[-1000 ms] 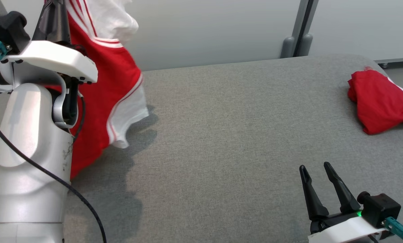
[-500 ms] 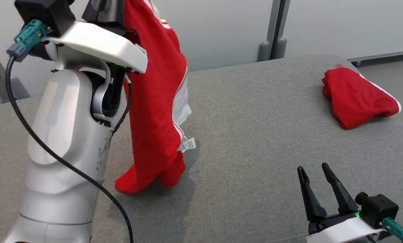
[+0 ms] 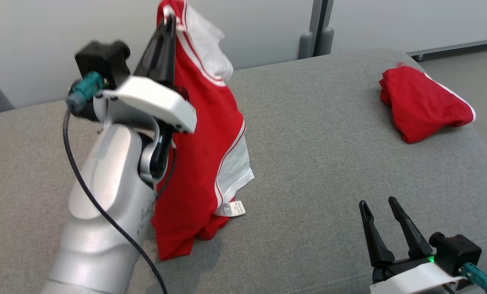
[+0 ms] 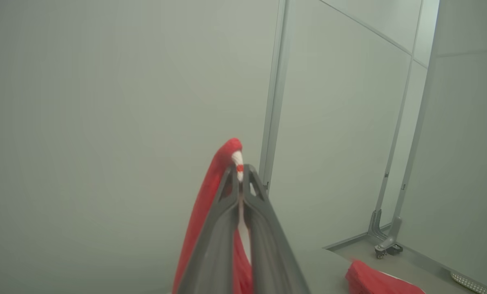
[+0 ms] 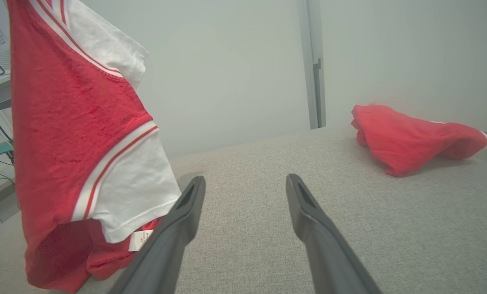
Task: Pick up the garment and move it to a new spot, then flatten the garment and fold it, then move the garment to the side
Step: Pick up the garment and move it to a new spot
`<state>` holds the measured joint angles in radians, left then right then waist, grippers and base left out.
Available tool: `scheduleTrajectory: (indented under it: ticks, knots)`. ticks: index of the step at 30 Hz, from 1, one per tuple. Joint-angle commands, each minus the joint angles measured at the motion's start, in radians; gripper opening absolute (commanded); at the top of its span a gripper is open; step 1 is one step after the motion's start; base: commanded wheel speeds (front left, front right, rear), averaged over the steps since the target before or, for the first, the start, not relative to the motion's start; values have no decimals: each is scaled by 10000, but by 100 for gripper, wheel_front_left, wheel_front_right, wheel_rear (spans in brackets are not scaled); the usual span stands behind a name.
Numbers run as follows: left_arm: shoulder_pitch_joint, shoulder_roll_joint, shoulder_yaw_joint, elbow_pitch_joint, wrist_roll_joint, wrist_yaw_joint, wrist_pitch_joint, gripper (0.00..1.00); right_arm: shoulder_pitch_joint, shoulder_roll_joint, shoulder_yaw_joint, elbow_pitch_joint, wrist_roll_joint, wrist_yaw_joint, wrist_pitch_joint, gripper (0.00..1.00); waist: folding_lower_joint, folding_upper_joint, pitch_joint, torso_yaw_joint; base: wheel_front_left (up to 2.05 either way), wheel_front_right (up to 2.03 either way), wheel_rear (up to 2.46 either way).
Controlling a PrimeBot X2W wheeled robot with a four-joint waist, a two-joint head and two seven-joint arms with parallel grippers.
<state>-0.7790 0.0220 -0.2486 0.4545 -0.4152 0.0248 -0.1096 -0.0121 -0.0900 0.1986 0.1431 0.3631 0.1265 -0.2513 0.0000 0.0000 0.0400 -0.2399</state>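
Hanging from the left end effector [image 3: 170,28], whose fingers are pinched tight on a white-trimmed edge, the red-and-white garment [image 3: 204,151] dangles over the left part of the grey desk [image 3: 316,155], its lower folds and care label [image 3: 237,208] piled on the fabric top. It looks light, soft and floppy, so it will likely swing and bunch rather than hold a shape. A hem corner or the white sleeve edge looks like the sensible second hold for spreading it flat. The textured desk covering should grip the cloth a little, so dragging may wrinkle it. Further right, the right end effector [image 3: 379,202] sits low, fingers spread wide, holding nothing. Near the far right edge lies another red garment [image 3: 425,106], crumpled. Behind stand a grey post [image 3: 314,36] and pale wall panels [image 3: 390,20].
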Motion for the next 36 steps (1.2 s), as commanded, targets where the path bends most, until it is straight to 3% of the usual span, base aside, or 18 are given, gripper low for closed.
scheduleTrajectory:
  ticks: [1, 9, 19, 20, 21, 22, 36]
  knots:
    - [3, 314, 220, -107, -40, 60, -90, 0, -344, -24, 148, -258, 71, 42, -105, 100, 0, 0, 34, 17, 0, 0, 0]
    - [1472, 297, -13, 2229, -206, 307, -879, 0, -438, -103, 256, -223, 31, 42, -105, 100, 0, 0, 144, 201, 0, 0, 0]
    - [1359, 286, 5, 4901, -395, 420, -1487, 0, -650, -188, 553, -108, 95, 42, -105, 100, 0, 0, 295, 291, 0, 0, 0]
    - [1327, 286, 8, 5036, -431, 408, -1500, 15, -659, -186, 594, -87, 104, 42, -105, 100, 0, 0, 285, 291, 0, 0, 0]
    - [1302, 286, 0, 5130, -434, 424, -1509, 39, -665, -183, 635, -64, 109, 42, -105, 100, 0, 0, 261, 295, 0, 0, 0]
    - [1284, 285, 11, 5107, -417, 450, -1513, 100, -664, -179, 665, -47, 113, 42, -105, 100, 0, 0, 233, 305, 0, 0, 0]
    - [3252, 284, 724, 1015, 501, 767, -1520, 100, -287, -105, 678, -86, 148, 42, -105, 100, 0, 0, -675, 1046, 0, 0, 0]
